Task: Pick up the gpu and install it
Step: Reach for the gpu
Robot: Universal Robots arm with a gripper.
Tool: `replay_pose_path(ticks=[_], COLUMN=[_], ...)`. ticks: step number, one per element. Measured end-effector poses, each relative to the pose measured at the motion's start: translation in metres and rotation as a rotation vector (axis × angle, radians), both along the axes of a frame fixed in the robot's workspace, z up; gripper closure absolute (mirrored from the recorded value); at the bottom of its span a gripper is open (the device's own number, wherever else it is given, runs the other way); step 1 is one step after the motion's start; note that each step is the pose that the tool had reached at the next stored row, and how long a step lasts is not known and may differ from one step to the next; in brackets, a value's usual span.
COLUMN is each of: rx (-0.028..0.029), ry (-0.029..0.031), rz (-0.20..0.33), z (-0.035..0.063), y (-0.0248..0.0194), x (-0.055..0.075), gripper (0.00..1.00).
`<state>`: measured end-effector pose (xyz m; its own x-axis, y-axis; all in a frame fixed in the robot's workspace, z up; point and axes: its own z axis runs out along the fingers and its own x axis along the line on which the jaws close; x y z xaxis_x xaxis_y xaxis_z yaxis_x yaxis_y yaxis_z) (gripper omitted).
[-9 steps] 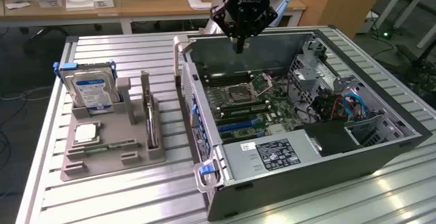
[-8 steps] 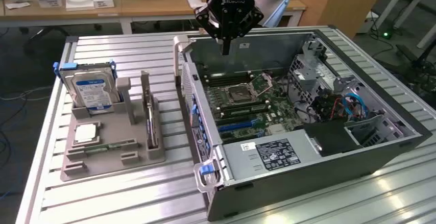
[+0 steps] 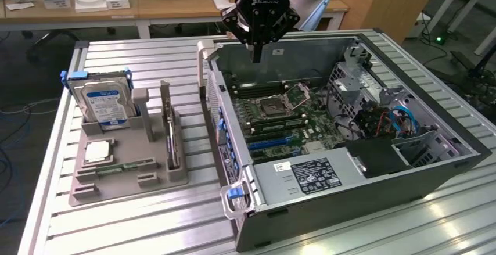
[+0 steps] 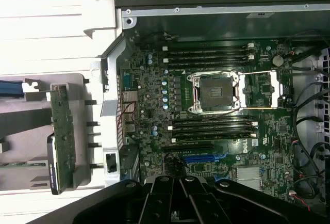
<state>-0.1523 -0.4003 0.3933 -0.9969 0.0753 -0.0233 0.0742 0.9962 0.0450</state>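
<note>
Exterior view shows you the slatted metal table (image 3: 139, 63) running across the whole frame. The open computer case (image 3: 349, 208) fills the centre and right. Its tall side wall forms an edge between the motherboard (image 3: 287, 115) and the grey holder (image 3: 116, 188) at the exterior view's left, with only a narrow strip of bare table between case and holder. On the holder, the hard drive (image 3: 104, 101) stands upright at the far end. The gpu (image 3: 171, 136) stands on its long edge in a slot on the holder's case-facing side, untouched, just beside a grey post and with clear room above it.

At upper centre, your gripper (image 3: 256, 56) hangs over the far part of the case. Its fingers are pressed together and empty, clear of the case walls.

Wrist view gives you the gpu (image 4: 62, 131) edge-on beyond the case wall, the motherboard (image 4: 154, 90) with its blue slot (image 4: 203, 158), and the closed gripper (image 4: 178, 203).
</note>
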Motion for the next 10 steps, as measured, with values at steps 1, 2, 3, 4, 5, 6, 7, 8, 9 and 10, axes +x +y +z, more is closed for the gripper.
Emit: replay_pose_path(ticks=[1, 2, 3, 4, 5, 6, 7, 8, 9, 10], rx=[0.0001, 0.0001, 0.0001, 0.0001, 0.0001, 0.0000, 0.0000, 0.0000, 0.0001, 0.0001], ry=[-0.0001, 0.0001, 0.0003, 0.0004, 0.0005, 0.0006, 0.0008, 0.0007, 0.0007, 0.0008], rz=[0.000, 0.000, 0.000, 0.000, 0.000, 0.000, 0.000, 0.000, 0.000, 0.000], z=[0.0000, 0.0000, 0.0000, 0.0000, 0.0000, 0.0000, 0.0000, -0.0001, -0.0001, -0.0002], y=[0.0000, 0.0000, 0.0000, 0.0000, 0.0000, 0.0000, 0.0000, 0.0000, 0.0000, 0.0000], x=[-0.0001, -0.0005, -0.0010, -0.0015, -0.0021, -0.0027, -0.0037, -0.0047, -0.0059, -0.0071], gripper=[0.90, 0.90, 0.90, 0.90, 0.90, 0.90, 0.90, 0.90, 0.90, 0.90])
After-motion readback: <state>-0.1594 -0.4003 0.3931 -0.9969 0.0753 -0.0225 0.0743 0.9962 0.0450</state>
